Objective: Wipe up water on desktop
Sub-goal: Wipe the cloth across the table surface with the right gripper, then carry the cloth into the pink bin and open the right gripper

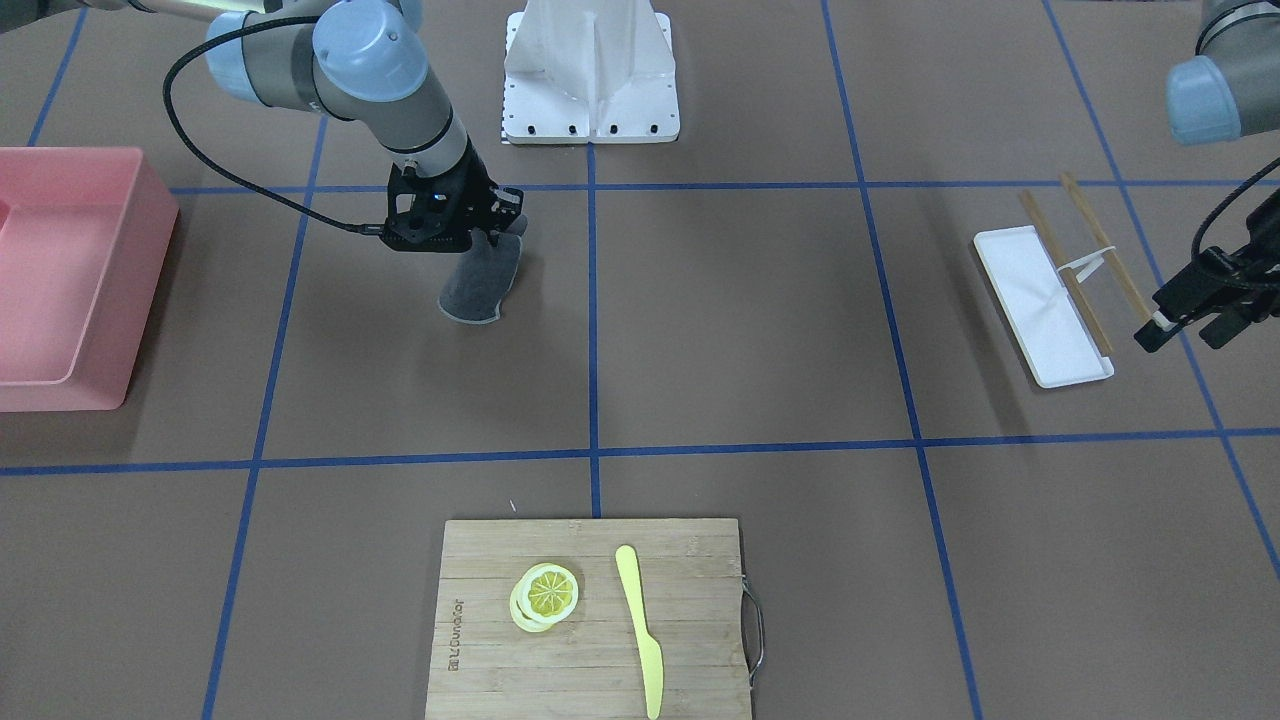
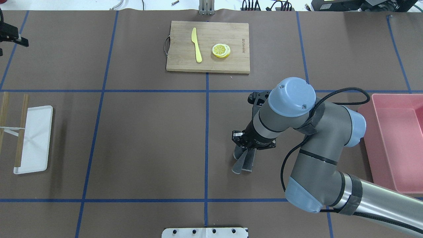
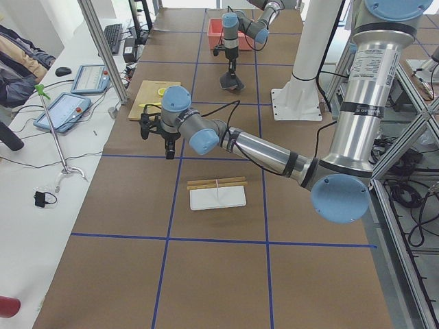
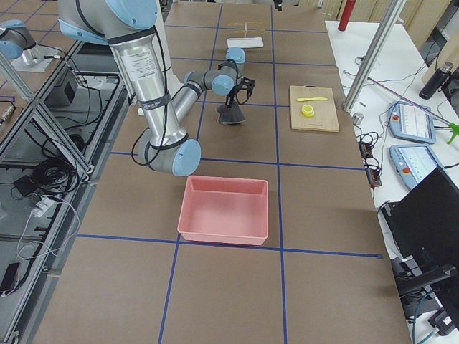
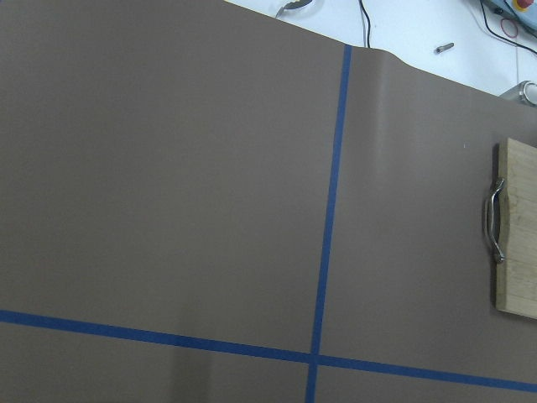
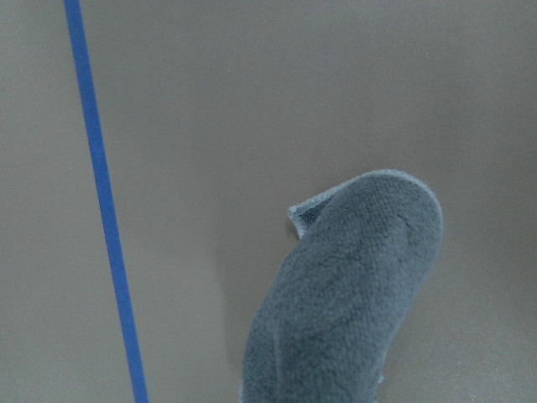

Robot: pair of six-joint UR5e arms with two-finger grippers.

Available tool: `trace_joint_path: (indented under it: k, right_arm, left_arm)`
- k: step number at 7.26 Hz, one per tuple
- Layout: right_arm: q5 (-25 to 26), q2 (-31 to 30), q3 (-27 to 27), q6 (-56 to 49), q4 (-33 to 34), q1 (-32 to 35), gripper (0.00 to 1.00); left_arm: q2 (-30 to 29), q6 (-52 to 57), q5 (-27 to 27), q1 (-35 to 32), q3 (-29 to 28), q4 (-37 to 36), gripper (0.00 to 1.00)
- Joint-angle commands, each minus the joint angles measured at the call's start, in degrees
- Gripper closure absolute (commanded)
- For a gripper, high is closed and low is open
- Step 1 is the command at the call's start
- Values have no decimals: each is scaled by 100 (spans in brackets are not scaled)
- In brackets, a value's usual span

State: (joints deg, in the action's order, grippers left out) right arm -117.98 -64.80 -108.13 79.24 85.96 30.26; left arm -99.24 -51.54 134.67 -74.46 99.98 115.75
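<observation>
The brown desktop (image 1: 750, 330) is crossed by blue tape lines; I see no water on it. My right gripper (image 1: 500, 228) is shut on a grey cloth (image 1: 482, 282), which hangs down folded with its lower end on or just above the desktop. The cloth also shows in the overhead view (image 2: 243, 161) and the right wrist view (image 6: 344, 311). My left gripper (image 1: 1187, 335) hovers open and empty over the desktop, beside the white tray. The left wrist view shows mostly bare desktop (image 5: 168, 193) and tape.
A pink bin (image 1: 60, 380) stands at the robot's right end. A bamboo cutting board (image 1: 690, 600) with lemon slices (image 1: 546, 595) and a yellow knife (image 1: 640, 625) lies at the far side. A white tray (image 1: 1040, 305) with chopsticks (image 1: 1065, 270) lies near the left gripper. The white robot base (image 1: 590, 75) stands at the near side.
</observation>
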Motion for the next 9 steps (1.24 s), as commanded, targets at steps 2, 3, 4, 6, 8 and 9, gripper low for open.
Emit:
trace_joint_path:
  k: [2,3,4,6,8,9]
  right_arm:
    - [-277,-2127,-1373,-1318,17,793,100]
    - [-775,-2473,-1534,-1784,17,1476,100]
    - [-1258,-2790,-1605,-2241,8,2179,100]
    - [-1491,-3597,-1624,-3855,8,3184,100]
    - [-1667,-4161,-1597,-4939,17,3827,100]
    - [-1667,-4407,-1562,-5423,25,4108,100]
  left_arm:
    - [81,293,-11,-104,-67,0,3]
    - [81,293,-2,-104,-67,-9,3]
    - [81,285,-2,-104,-49,-9,3]
    - [81,293,-2,-112,-49,-9,3]
    - [177,293,-2,-121,-23,9,3]
    - [177,293,-11,-130,-23,9,3]
